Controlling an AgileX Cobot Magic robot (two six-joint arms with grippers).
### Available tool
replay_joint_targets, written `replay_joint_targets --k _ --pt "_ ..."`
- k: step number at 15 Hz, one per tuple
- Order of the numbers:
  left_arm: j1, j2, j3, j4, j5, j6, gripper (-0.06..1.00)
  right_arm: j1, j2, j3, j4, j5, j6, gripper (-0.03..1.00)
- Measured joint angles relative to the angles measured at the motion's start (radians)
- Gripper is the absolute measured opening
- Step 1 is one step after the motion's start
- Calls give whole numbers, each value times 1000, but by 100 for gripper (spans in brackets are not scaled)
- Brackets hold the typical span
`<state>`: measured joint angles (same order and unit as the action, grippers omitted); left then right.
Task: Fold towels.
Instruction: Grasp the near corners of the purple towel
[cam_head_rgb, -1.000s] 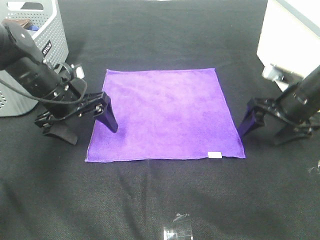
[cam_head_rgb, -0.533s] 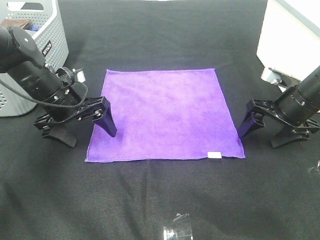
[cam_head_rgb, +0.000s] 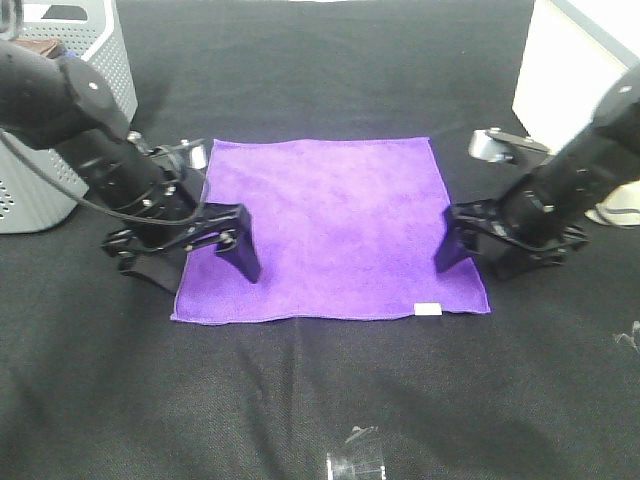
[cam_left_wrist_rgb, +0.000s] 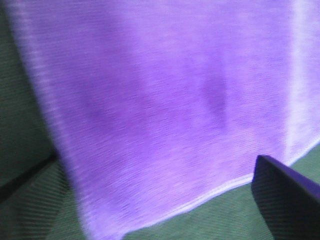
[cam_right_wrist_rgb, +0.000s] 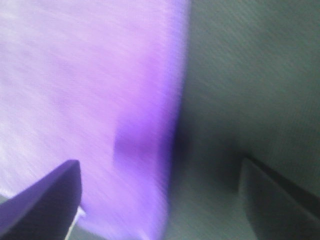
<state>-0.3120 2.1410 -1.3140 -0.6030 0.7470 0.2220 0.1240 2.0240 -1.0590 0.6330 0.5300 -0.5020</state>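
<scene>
A purple towel (cam_head_rgb: 330, 225) lies flat and unfolded on the black table, with a white label (cam_head_rgb: 429, 310) at its front right corner. My left gripper (cam_head_rgb: 197, 262) is open and low over the towel's left edge near the front. One finger (cam_head_rgb: 243, 255) is over the cloth and the other is off it. The left wrist view shows the towel (cam_left_wrist_rgb: 150, 100) close up. My right gripper (cam_head_rgb: 481, 254) is open and straddles the towel's right edge. The right wrist view shows that edge (cam_right_wrist_rgb: 172, 125) between its fingers (cam_right_wrist_rgb: 50, 195). Both grippers are empty.
A grey perforated basket (cam_head_rgb: 60, 100) stands at the back left, close behind the left arm. A white box (cam_head_rgb: 580, 70) stands at the back right. A small clear plastic piece (cam_head_rgb: 357, 462) lies at the table's front edge.
Both grippers have moved inward to the towel. The left one shifted right and toward the front, the right one shifted left onto the right edge. The towel has not moved.
</scene>
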Motion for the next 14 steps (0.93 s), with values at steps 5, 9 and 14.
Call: replay_joint_targets --k 5,9,14 --pt "-73 31 -38 -32 -6 -19 84 99 4 0 3 -73 -1 74" --pt "-77 43 -38 -40 -13 -23 54 99 12 -1 0 -79 -1 48" --pt "-78 58 -37 -24 -13 -23 3 100 22 -1 5 -56 -1 3"
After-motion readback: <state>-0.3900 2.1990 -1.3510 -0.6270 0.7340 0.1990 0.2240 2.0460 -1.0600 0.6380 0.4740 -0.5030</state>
